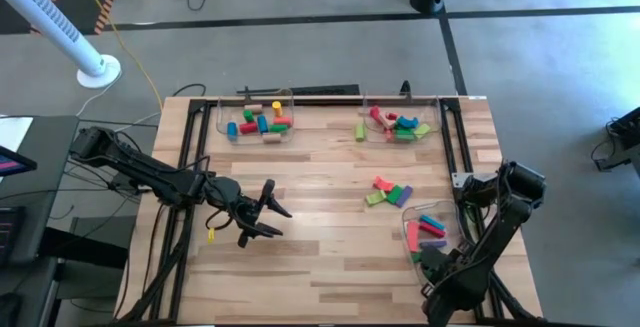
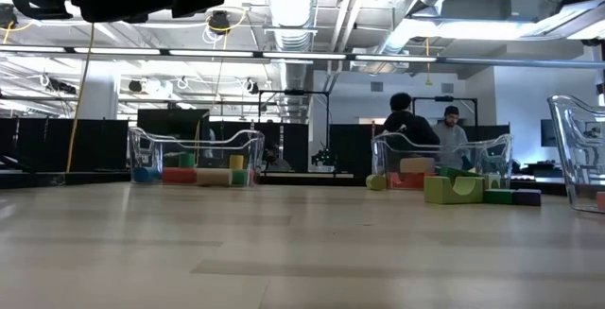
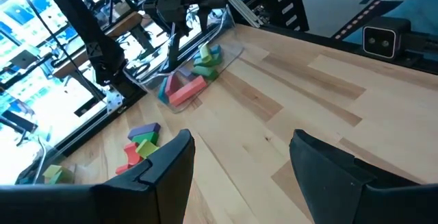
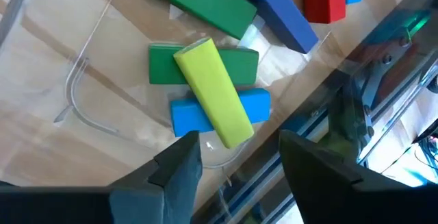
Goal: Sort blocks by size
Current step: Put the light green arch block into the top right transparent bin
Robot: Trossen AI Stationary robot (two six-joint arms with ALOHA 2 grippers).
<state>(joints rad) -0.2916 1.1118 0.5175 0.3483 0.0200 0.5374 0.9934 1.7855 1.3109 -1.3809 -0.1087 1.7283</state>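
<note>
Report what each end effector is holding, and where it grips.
Nothing is held. The right end effector stands open above a yellow-green block in the tray; the left end effector is open over bare table.

Bright, even overhead light from ceiling fixtures point(image 2: 288, 2) — soft shadows, glare on the tabletop point(image 2: 284, 252) — near foreground blurred.

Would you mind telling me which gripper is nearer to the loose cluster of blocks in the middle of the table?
Right. The right gripper hovers over the near-right tray, just beside the cluster; the left gripper waits farther off across the table.
</note>
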